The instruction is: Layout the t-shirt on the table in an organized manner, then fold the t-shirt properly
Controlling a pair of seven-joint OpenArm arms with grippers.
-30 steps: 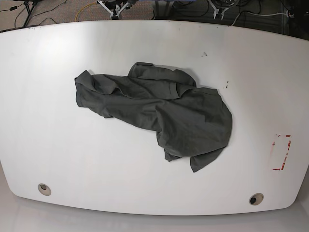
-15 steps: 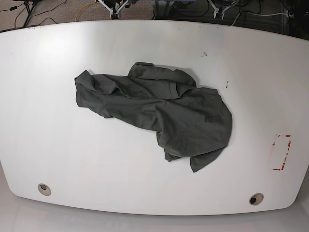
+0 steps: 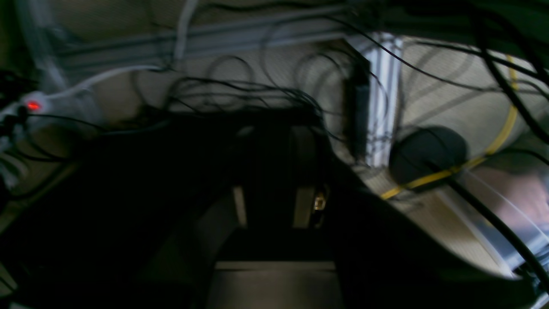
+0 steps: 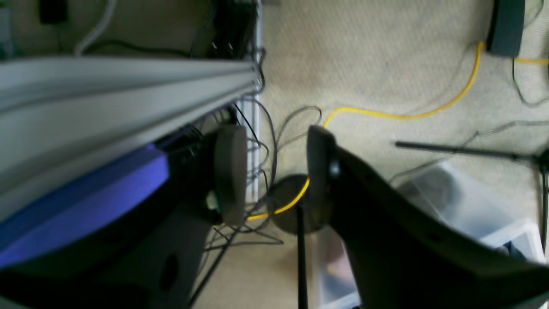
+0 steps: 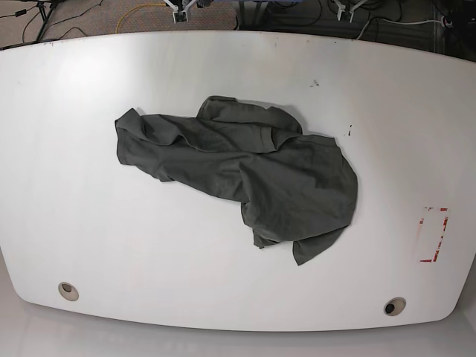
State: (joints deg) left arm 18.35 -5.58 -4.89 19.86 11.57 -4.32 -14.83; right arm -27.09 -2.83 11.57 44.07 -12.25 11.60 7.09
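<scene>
Nothing on the tabletop [image 5: 89, 223] has moved; the right end effector [image 4: 274, 171] is spread, the left unreadable, and the crumpled t-shirt [image 5: 245, 175] is held by neither.

A dark grey t-shirt [image 5: 242, 169] lies crumpled in a wrinkled heap near the middle of the white table [image 5: 89, 186], stretching from the upper left down to the lower right. Two round grommet holes [image 5: 68, 291] sit near the table's front edge, and a red-and-white sticker [image 5: 433, 234] lies at the right, well apart from the cloth.
</scene>
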